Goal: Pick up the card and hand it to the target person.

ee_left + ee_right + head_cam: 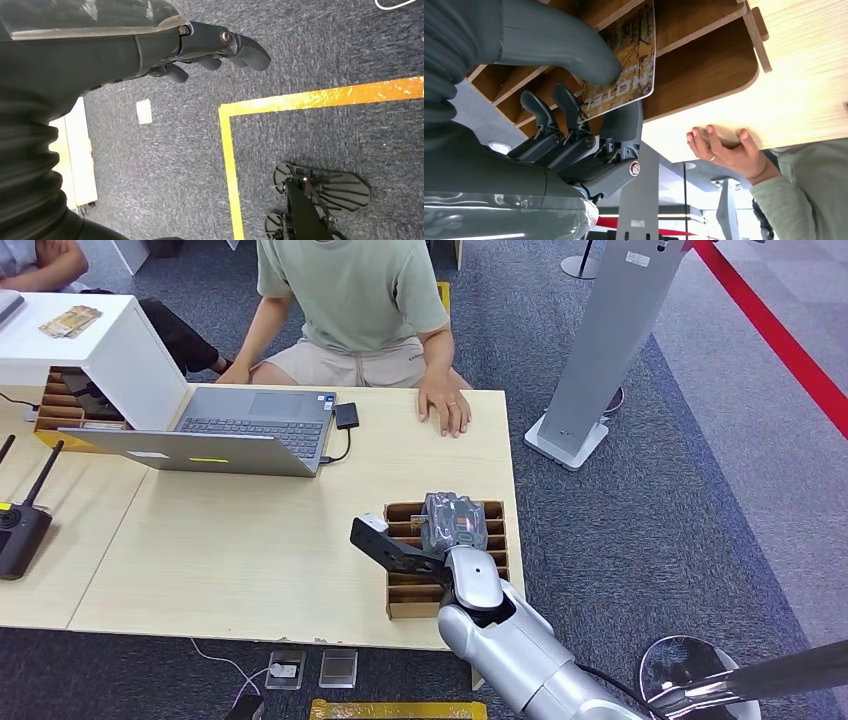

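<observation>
My right hand point(452, 523) hangs over a slotted wooden card rack point(400, 595) near the table's front right corner. In the right wrist view the thumb and a finger point(624, 122) pinch a hotel card point(634, 75) printed with an autumn picture, its far end still among the rack's slats point(704, 65). A person in a green shirt point(350, 290) sits across the table, one hand point(443, 400) flat on the top; that hand point(724, 150) lies just beyond the rack. My left hand point(210, 50) hangs over the carpet, fingers loosely curled, nothing in it.
An open laptop point(230, 430) with a plugged-in adapter point(346, 416) stands at the back of the table. A white box point(90, 350), a second wooden rack point(65, 410) and a black remote point(20, 530) lie to the left. A grey kiosk stand point(590, 370) rises on the right.
</observation>
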Robot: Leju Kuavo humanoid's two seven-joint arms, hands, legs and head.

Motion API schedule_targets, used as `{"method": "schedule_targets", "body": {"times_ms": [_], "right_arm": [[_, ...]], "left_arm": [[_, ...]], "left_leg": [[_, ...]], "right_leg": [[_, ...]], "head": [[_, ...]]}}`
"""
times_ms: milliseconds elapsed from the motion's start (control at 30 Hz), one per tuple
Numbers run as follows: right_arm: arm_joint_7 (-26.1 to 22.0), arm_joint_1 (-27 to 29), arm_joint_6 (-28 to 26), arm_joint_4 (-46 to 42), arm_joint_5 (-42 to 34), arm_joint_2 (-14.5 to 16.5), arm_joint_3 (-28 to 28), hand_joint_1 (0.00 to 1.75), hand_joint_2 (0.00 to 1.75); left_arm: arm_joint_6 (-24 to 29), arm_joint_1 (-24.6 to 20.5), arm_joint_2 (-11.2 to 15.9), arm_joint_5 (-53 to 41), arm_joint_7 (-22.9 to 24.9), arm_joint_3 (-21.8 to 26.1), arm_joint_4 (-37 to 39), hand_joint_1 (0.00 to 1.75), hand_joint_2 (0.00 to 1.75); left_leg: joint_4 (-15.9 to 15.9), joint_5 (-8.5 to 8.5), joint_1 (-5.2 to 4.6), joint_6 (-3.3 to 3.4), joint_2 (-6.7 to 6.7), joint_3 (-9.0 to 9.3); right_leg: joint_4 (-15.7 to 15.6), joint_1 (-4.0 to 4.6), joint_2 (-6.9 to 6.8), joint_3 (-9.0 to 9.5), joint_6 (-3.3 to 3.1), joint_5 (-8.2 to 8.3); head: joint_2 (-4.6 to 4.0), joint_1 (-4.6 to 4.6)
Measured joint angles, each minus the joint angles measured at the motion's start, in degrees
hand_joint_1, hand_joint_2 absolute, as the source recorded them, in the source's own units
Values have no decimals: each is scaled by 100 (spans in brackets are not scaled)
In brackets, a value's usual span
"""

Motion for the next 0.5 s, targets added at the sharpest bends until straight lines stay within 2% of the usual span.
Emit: {"method": "schedule_targets", "body": {"times_ms": [333,500], "right_arm": [[-174,26,-256,24,-21,-3,0,150,175],[-193,97,-413,-290,-64,-76,-35,150,175]], "left_arm": [[122,0,-2,35,0,-10,0,0,175],[124,3,-2,68,-13,-10,0,0,175]], "left_leg": [[0,0,0,0,0,0],[0,0,0,0,0,-1]], "right_leg": [[0,0,0,0,0,0],[0,0,0,-2,0,0]], "head": [[0,0],[0,-2]]}}
